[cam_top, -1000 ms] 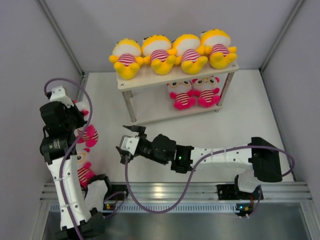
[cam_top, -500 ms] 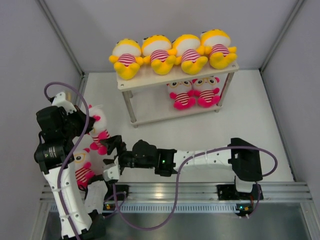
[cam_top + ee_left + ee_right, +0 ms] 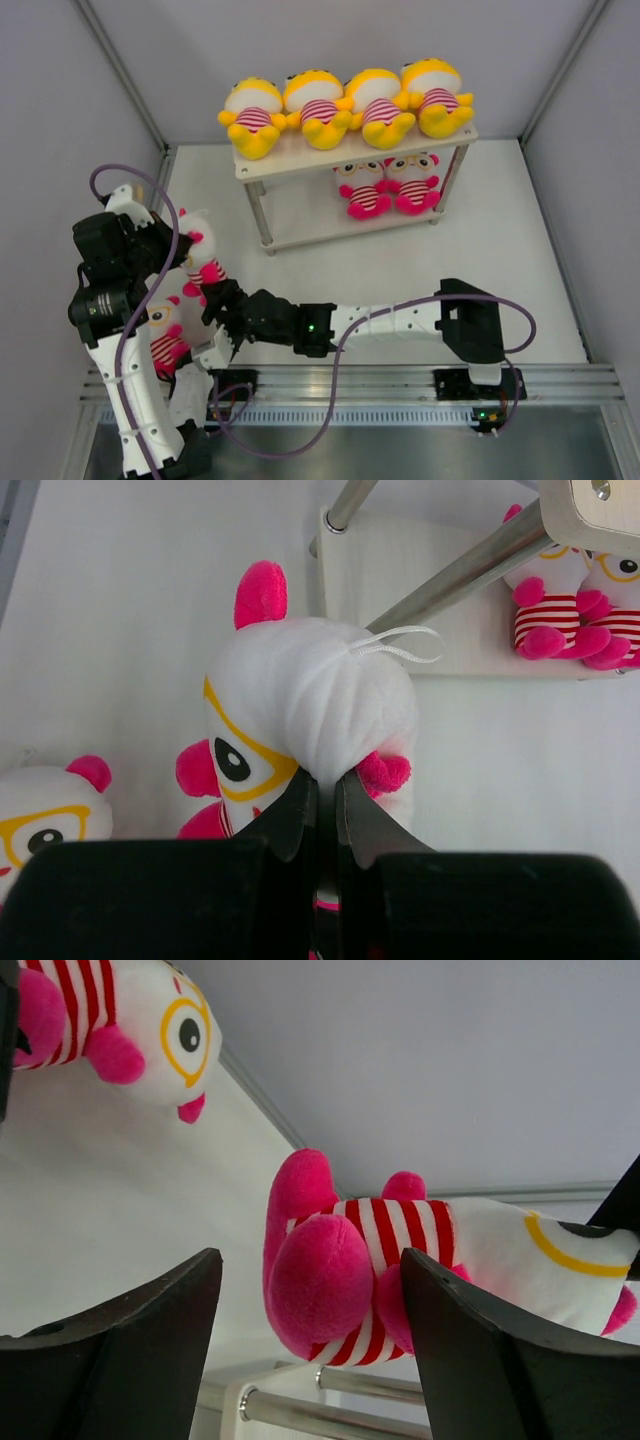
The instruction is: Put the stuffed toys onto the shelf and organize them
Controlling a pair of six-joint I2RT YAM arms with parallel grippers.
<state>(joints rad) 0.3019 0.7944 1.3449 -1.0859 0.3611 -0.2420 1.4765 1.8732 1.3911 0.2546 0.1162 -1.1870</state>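
My left gripper [image 3: 320, 780] is shut on the white head of a pink stuffed toy [image 3: 310, 695] and holds it up at the left side of the table [image 3: 195, 250]. My right gripper [image 3: 310, 1260] is open, with that toy's pink feet and striped shirt [image 3: 345, 1270] between its fingers, not touching. In the top view the right gripper [image 3: 218, 310] sits just below the held toy. A second pink toy [image 3: 165, 335] lies on the table by the left arm. The shelf [image 3: 300, 155] holds four yellow toys [image 3: 345, 108] on top and two pink ones [image 3: 388, 185] below.
The left half of the shelf's lower board [image 3: 300, 220] is bare. The left side wall [image 3: 60, 150] is close to the left arm. The right arm [image 3: 400, 320] stretches across the front of the table. Metal shelf legs [image 3: 450, 575] show above the held toy.
My left gripper kept holding the pink toy up off the table. My right arm swung left across the front and brought its open fingers around the toy's feet.
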